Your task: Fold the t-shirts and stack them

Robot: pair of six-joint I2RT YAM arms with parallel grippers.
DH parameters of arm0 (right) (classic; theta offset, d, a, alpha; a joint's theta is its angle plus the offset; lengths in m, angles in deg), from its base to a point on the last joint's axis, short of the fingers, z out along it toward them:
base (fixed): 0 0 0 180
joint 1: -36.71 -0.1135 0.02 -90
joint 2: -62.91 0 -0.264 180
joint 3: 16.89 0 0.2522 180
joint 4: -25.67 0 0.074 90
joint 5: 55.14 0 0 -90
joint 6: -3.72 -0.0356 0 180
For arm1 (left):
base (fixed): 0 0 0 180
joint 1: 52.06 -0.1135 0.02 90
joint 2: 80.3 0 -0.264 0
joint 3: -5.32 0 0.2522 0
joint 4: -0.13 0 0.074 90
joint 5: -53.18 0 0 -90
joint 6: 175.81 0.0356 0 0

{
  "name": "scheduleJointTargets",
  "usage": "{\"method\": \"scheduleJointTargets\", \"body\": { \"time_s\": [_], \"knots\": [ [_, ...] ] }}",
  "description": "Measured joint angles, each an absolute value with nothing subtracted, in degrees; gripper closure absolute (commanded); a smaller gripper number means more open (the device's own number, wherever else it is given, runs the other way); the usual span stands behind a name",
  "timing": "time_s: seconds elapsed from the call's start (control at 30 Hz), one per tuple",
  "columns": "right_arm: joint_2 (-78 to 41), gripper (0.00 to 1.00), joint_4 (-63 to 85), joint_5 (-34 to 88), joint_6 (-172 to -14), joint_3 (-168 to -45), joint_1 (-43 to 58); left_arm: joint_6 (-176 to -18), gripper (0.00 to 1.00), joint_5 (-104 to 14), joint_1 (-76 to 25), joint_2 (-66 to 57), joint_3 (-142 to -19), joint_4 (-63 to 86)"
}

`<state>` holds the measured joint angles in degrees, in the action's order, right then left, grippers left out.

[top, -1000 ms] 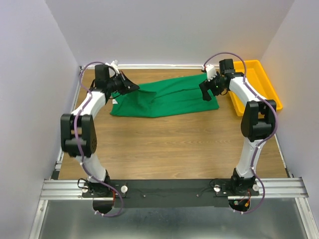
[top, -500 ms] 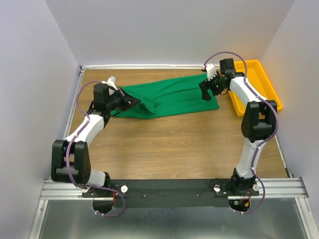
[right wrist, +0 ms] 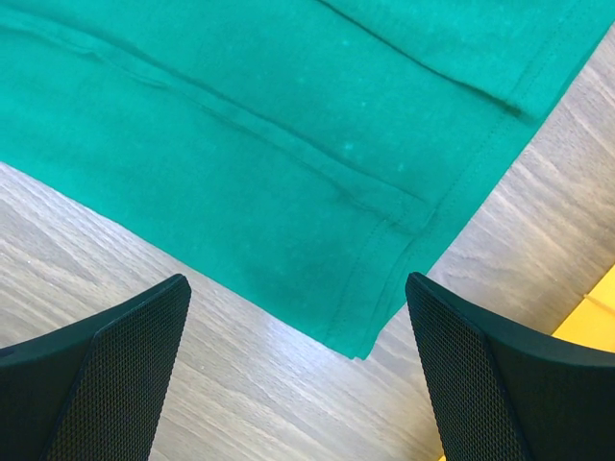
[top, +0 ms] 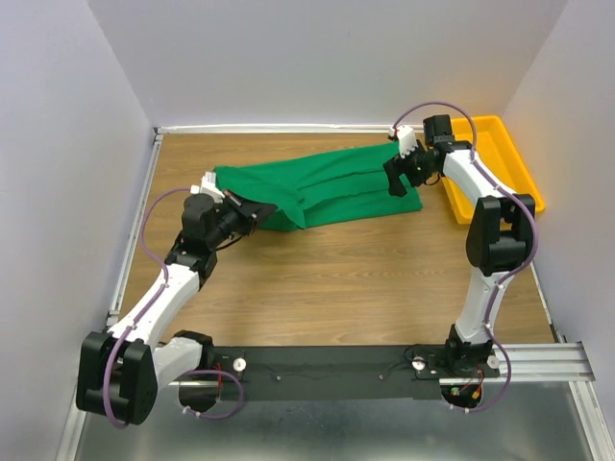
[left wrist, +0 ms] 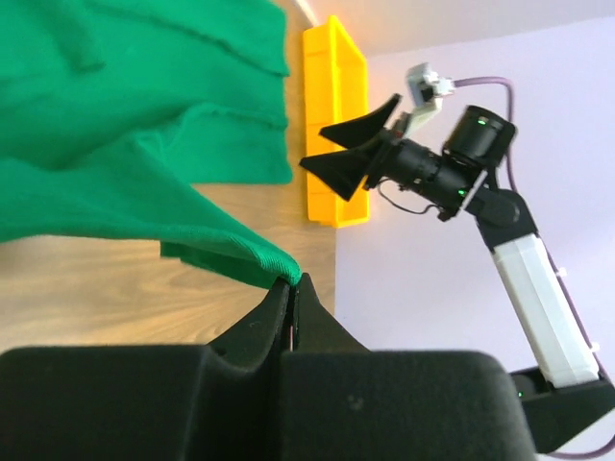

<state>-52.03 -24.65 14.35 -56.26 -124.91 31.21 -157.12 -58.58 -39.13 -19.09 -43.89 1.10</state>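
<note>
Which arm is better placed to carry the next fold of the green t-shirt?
Left. The left gripper is shut on the t-shirt at its edge, with that cloth raised off the table. The right gripper hangs open above the opposite corner beside the yellow tray, gripping nothing.

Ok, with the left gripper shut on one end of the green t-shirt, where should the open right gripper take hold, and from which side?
Probably the hem corner under the right gripper, approached from above and from the yellow tray side. That corner of the t-shirt lies flat on the table with bare wood on two sides, so the jaws could straddle the stitched edge there.
</note>
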Motion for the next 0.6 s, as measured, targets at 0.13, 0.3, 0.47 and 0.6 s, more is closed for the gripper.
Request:
{"method": "scheduleJointTargets", "body": {
  "time_s": [0.13,0.3,0.47,0.6],
  "knots": [
    [-51.7,0.00,-24.6,14.0,-56.2,-124.1,31.2,-161.2,1.00,-56.1,-37.7,-20.7,-39.7,0.9],
    [-51.5,0.00,-24.6,13.6,-56.2,-123.3,31.2,-164.7,1.00,-54.0,-36.4,-21.9,-38.5,0.1],
    [-51.1,0.00,-24.6,13.3,-56.2,-123.0,31.2,-166.3,1.00,-51.9,-36.2,-21.8,-38.5,-1.0],
    [-50.9,0.00,-24.6,13.3,-56.2,-122.9,31.2,-167.2,1.00,-51.1,-36.7,-19.9,-38.6,-2.8]
  ]
}}
